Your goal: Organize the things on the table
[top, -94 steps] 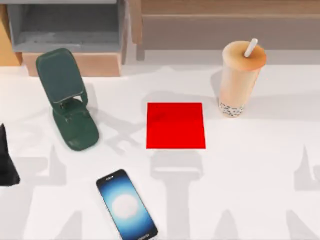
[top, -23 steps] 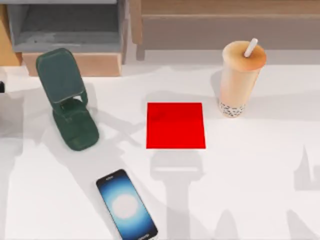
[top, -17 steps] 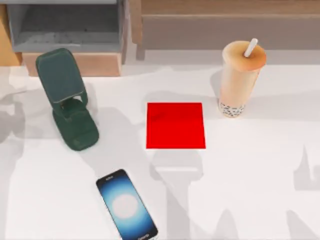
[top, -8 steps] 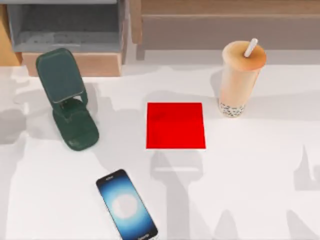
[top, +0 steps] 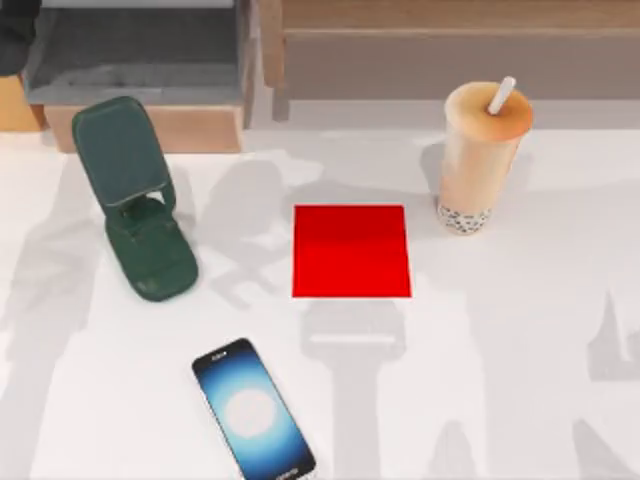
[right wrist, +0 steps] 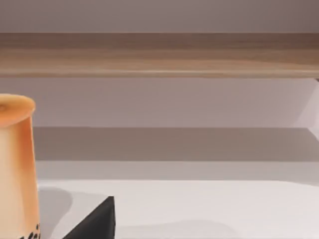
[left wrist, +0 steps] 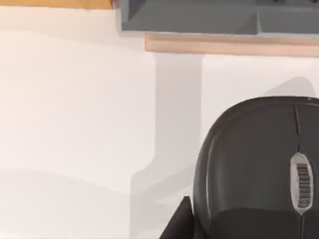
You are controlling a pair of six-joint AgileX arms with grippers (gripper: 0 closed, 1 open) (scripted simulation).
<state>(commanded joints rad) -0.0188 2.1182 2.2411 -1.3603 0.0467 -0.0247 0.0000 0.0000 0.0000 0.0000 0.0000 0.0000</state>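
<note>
The dark grey mouse (left wrist: 259, 174) looms close in the left wrist view, raised above the white table (left wrist: 75, 124), with my left gripper (left wrist: 199, 229) shut on it. From above, that arm is a dark shape (top: 15, 35) at the far left corner by the grey drawer. The black smartphone (top: 253, 410) lies screen-up near the front edge, left of centre. The beige bubble-tea cup (top: 480, 155) with its white straw stands upright at the back right, and also at the edge of the right wrist view (right wrist: 17, 164). My right gripper (right wrist: 97, 224) is parked low, out of the top view.
A dark green phone stand (top: 135, 195) stands at the back left. A red square mat (top: 350, 250) lies in the middle of the table (top: 520, 350). An open grey drawer (top: 135, 60) and a wooden shelf (top: 450, 50) run along the back.
My left arm has travelled along the table's left edge from the front toward the back corner by the grey drawer. Phone, stand, mat and cup have not moved.
</note>
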